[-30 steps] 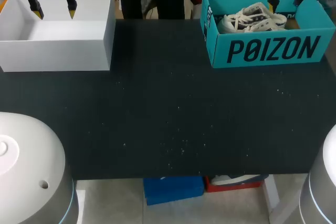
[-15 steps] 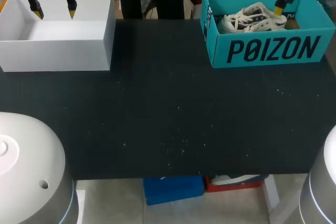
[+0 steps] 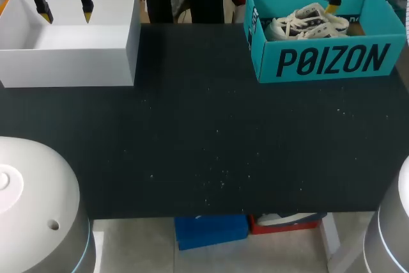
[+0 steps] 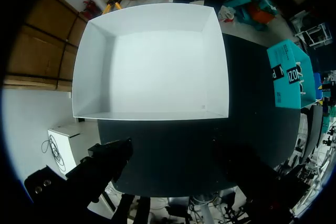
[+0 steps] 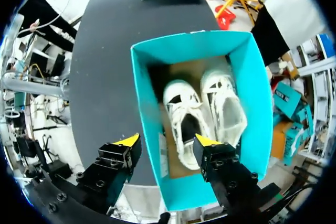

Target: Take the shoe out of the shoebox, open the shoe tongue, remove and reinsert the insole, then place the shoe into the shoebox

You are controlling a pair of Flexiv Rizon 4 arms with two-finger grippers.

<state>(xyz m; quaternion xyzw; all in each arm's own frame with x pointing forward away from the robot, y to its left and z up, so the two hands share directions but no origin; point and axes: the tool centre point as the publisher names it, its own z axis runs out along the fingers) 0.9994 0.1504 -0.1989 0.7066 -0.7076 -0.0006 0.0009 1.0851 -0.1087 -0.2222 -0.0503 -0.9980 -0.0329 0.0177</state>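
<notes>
Hanging at the upper left of the head view, the left gripper (image 3: 65, 8) has its 2 yellow-tipped fingers spread wide with nothing between them. It hangs above the far part of an open white box (image 3: 70, 62). In the left wrist view the box's bare white floor lies ahead of those fingers. The box sits at the far left of the black table (image 3: 204, 132), whose dark top runs across the middle of the frame. At the upper right stands the open-topped teal shoebox (image 3: 326, 62), well apart from the white box. Inside it, 2 white lace-up sneakers (image 3: 308, 22) lie side by side on a brown cardboard floor. The right gripper (image 5: 168, 141) hangs over the shoebox with its fingers apart, gripping nothing. In the right wrist view, 1 yellow tip is over the table just outside a long wall of the shoebox and the other is over the nearer sneaker, so that wall lies between them; whether either tip touches anything cannot be told
</notes>
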